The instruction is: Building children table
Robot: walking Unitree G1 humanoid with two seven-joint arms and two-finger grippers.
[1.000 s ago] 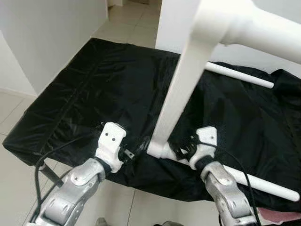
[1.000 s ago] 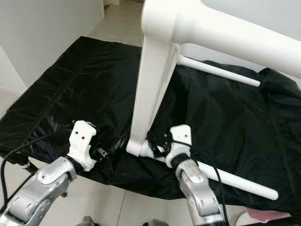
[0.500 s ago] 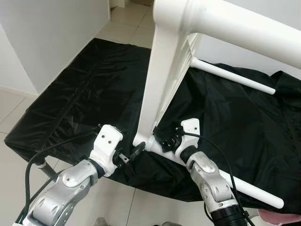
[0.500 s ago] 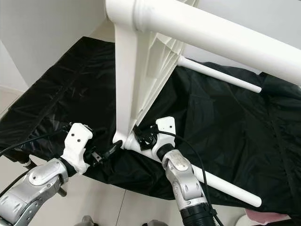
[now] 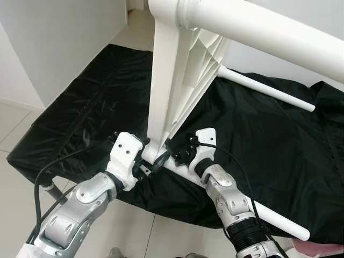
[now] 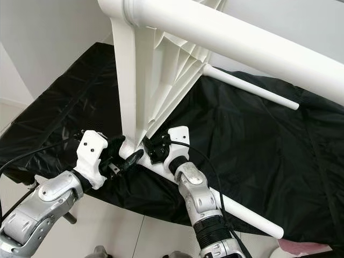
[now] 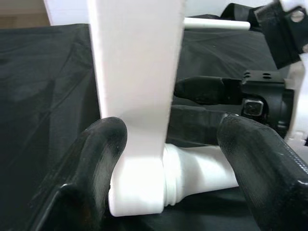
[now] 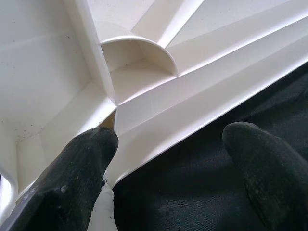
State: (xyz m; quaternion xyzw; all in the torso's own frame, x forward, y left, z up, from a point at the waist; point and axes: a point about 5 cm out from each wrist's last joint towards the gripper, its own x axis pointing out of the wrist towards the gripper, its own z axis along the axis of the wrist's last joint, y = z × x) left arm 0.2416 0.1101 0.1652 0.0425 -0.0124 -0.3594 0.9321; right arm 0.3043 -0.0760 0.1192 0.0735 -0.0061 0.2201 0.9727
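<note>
The white plastic children's table (image 5: 161,80) stands on its edge on a black cloth (image 5: 91,102). Its ribbed underside (image 8: 144,53) faces right. One white leg (image 5: 279,220) runs from the bottom corner (image 7: 139,192) along the cloth toward the lower right. A second leg (image 5: 258,32) juts out close to the camera, and a third (image 5: 269,90) shows farther back. My left gripper (image 5: 153,164) is open, its fingers (image 7: 101,144) straddling the bottom corner and leg joint. My right gripper (image 5: 174,150) is open over the table's lower rim, with one finger (image 8: 91,149) inside the ribs.
The cloth covers a low platform whose front edge (image 5: 80,180) drops to a tiled floor (image 5: 16,123). A white wall (image 5: 54,37) stands on the left. Something pink (image 5: 322,250) lies at the bottom right. A black cable (image 5: 43,183) loops from my left arm.
The table's bottom corner has swung left across the cloth, and my right gripper has followed it. The corner now sits between my left gripper's fingers.
</note>
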